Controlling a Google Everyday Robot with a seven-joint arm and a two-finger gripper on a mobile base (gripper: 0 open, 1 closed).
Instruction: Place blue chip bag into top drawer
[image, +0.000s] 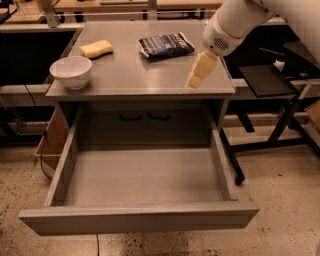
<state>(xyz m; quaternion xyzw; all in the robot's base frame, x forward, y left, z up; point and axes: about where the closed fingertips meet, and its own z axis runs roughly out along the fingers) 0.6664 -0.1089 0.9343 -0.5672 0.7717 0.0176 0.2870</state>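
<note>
the blue chip bag (165, 44) lies flat at the back middle of the tabletop (140, 75). the top drawer (140, 218) stands pulled out below it. the claw (195, 81) hangs over the tabletop's right front part, near the bag but apart from it. i cannot tell whether it is apart or together. a yellow sponge (96, 48) and a white bowl (71, 71) sit on the left.

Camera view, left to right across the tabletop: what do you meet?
White bowl, yellow sponge, blue chip bag, then the gripper over the table's right side.
</note>
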